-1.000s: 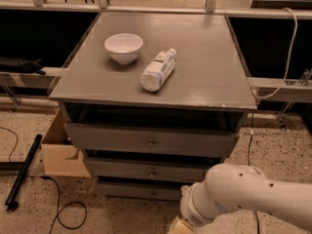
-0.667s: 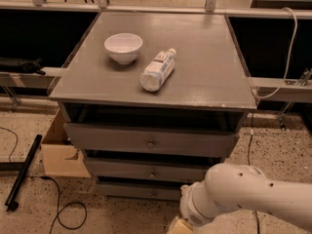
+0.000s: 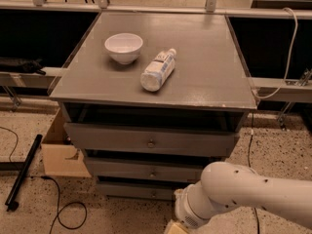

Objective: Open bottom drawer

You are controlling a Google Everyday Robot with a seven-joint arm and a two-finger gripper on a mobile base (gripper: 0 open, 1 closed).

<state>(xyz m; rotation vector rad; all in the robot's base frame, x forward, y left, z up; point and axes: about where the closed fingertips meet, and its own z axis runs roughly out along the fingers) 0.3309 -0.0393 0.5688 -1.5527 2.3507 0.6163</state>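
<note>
Grey-fronted, the bottom drawer [image 3: 127,189] is set lowest in the cabinet [image 3: 195,57], unopened; the gripper [image 3: 171,227] is held low before the cabinet, probably to meet the knob [image 3: 154,194]; its state cannot be told.

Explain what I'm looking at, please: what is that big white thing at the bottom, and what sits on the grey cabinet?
The big white rounded tube is a robot's arm. One camera looks down at the front of a grey wooden cabinet. The arm's gripper, its hand, is at the picture's bottom edge, mostly cut off, so I cannot tell if it holds anything. On top are a white round bowl and a clear plastic bottle lying on its side. The robot is meant to open the thin grey bottom drawer.
</note>
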